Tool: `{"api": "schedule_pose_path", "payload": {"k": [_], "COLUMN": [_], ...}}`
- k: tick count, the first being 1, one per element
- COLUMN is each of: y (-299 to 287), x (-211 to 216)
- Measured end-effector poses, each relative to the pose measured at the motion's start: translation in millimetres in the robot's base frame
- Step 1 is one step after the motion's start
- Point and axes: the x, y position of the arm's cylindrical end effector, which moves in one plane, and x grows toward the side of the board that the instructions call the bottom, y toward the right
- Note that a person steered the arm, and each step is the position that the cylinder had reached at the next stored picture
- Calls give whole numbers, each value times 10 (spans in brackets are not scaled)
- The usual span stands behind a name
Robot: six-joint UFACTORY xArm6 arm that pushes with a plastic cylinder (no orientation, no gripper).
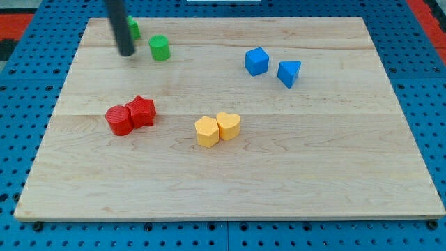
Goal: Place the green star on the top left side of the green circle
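The green circle (159,48) sits near the view's top left of the wooden board (293,174). The green star (133,27) lies up and to the left of it, partly hidden behind my rod. My tip (126,52) rests on the board just left of the green circle and just below the green star, with a small gap to the circle.
A red cylinder (118,120) and a red star (142,111) touch at the left middle. A yellow hexagon (206,131) and a yellow heart (228,125) touch at the centre. A blue cube (256,61) and a blue triangular block (288,72) sit at the upper right.
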Motion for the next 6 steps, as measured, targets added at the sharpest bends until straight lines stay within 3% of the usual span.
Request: {"api": "schedule_pose_path", "payload": {"k": [1, 2, 3, 5, 6], "y": [-588, -652, -133, 631, 539], "x": [-339, -1000, -953, -125, -364]}}
